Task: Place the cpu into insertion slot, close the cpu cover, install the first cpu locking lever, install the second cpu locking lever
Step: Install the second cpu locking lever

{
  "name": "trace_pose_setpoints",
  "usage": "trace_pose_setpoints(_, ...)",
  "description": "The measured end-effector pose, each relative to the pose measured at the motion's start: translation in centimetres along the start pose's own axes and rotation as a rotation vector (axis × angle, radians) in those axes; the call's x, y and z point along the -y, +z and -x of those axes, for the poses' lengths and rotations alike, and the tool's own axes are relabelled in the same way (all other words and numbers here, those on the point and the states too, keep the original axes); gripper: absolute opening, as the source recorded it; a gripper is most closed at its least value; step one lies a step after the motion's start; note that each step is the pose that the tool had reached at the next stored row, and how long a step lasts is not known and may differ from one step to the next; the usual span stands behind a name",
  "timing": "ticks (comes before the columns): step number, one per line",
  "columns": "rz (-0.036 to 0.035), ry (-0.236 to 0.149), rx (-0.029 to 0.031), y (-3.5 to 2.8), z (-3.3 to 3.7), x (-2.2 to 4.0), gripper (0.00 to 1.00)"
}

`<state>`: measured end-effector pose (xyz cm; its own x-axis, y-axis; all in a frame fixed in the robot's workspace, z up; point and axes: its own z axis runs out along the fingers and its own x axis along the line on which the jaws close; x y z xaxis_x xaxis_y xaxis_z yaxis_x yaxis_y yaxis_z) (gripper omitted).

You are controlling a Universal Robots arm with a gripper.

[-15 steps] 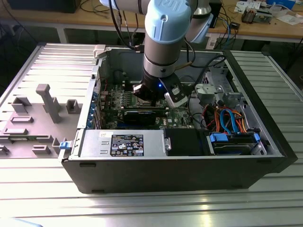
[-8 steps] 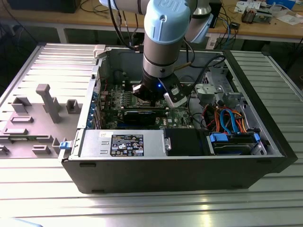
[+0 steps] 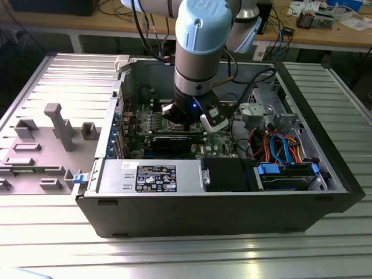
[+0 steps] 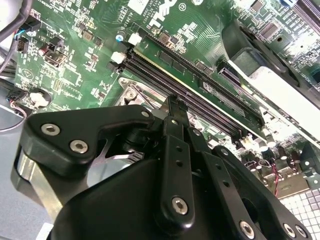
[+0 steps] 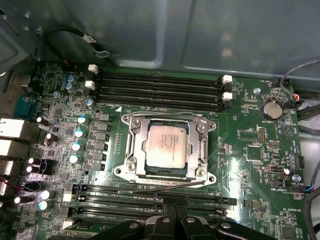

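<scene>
Hovering just above the slot (image 5: 169,147), the gripper (image 5: 170,220) is working the lever step: the cpu (image 5: 167,146) is sitting seated under the closed cover (image 5: 204,150), one lever (image 5: 165,187) lying unlatched. Jaws together, holding nothing.

Dull silver-grey metal cpu (image 5: 169,145), matt top. Thin silvery metal cpu cover (image 5: 170,172), semi-gloss. Green glossy circuit board (image 5: 250,145). Matt black plastic gripper (image 4: 172,107) links, shiny metal screws.

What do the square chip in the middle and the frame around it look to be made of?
The cpu looks like dull grey metal on top: a matte, brushed-looking face with faint print. The cpu cover around it seems to be thin bright steel, since its edges catch sharp glints.
</scene>
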<state>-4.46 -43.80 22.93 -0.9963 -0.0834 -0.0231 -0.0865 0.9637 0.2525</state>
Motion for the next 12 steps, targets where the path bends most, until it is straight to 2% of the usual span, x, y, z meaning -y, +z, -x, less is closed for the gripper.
trace_pose_setpoints(12,0.0052,0.000,0.0005,0.09,-0.18,0.01,0.11)
